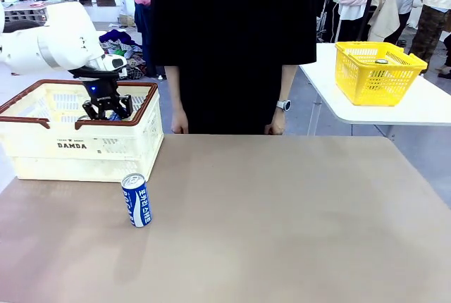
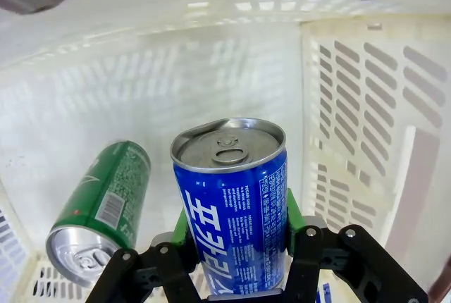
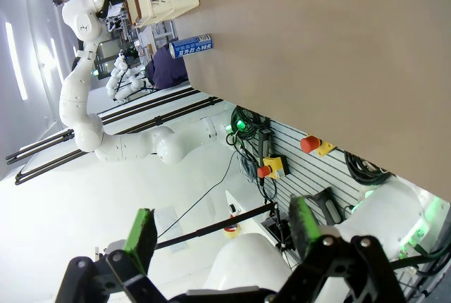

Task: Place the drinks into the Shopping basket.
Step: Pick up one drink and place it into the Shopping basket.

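Note:
My left gripper (image 1: pixel 106 108) hangs inside the cream Shopping basket (image 1: pixel 42 155) at the table's left. In the left wrist view the left gripper (image 2: pixel 236 229) is shut on an upright blue drink can (image 2: pixel 236 204), held above the basket floor. A green can (image 2: pixel 106 201) lies on its side beside it, against the slotted basket wall (image 2: pixel 352 106). Another blue can (image 1: pixel 137 200) stands on the table just in front of the basket. My right gripper (image 3: pixel 222 236) is open, off the table's edge, with nothing between its green pads (image 3: pixel 141 236). That standing blue can (image 3: pixel 192 47) shows far off.
A person in black stands at the far side of the brown table (image 1: pixel 282 218), hands (image 1: pixel 179 123) resting at its far edge. A yellow basket (image 1: pixel 377 72) sits on a separate white table at the right.

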### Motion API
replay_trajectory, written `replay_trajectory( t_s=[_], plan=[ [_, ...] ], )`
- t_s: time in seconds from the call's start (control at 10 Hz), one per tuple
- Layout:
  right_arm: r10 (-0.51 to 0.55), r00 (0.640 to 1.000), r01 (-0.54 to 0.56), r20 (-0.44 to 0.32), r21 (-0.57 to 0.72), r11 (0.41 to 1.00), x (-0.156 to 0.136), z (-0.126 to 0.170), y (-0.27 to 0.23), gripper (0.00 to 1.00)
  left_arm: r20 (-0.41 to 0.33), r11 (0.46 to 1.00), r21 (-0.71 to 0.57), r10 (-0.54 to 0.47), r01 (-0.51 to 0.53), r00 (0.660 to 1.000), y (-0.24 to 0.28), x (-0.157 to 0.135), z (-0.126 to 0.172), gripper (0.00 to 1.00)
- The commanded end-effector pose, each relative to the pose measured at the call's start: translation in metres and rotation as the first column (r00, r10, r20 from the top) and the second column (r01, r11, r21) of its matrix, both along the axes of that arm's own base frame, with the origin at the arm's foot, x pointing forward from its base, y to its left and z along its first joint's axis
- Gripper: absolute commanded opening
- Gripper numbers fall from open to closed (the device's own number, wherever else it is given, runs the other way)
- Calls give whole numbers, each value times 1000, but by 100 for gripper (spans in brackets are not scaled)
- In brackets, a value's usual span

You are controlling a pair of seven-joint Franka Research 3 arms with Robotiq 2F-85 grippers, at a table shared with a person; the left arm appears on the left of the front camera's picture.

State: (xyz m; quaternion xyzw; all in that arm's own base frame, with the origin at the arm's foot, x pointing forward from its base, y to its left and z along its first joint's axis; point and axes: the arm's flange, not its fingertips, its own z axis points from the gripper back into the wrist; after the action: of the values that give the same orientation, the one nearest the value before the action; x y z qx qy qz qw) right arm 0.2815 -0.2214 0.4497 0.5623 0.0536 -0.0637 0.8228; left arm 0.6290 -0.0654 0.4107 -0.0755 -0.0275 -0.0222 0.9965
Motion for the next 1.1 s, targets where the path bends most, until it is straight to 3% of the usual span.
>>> replay_trajectory(
  t_s=[0.0, 0.2, 0.3, 0.4, 0.5, 1.0],
  plan=[
    [-5, 1000, 5, -12, 5, 1000, 0, 5, 0, 100, -3, 998, 43, 34, -34, 999, -6, 11, 5, 0],
    [-5, 1000, 5, -12, 5, 1000, 0, 5, 0, 100, -13, 997, 64, 45, -45, 999, -9, 14, 0, 0],
    [-5, 1000, 5, -12, 5, 1000, 0, 5, 0, 100, -23, 997, 60, 47, -45, 999, -10, 16, -1, 28],
    [-5, 1000, 5, -12, 5, 1000, 0, 5, 0, 100, -24, 997, 67, 43, -41, 999, -11, 17, -1, 85],
    [-5, 1000, 5, -12, 5, 1000, 0, 5, 0, 100, -24, 996, 72, 46, -44, 999, -11, 17, -1, 100],
    [-5, 1000, 5, -12, 5, 1000, 0, 5, 0, 100, -3, 996, 50, 69, -68, 998, -1, 15, 5, 100]
  ],
)
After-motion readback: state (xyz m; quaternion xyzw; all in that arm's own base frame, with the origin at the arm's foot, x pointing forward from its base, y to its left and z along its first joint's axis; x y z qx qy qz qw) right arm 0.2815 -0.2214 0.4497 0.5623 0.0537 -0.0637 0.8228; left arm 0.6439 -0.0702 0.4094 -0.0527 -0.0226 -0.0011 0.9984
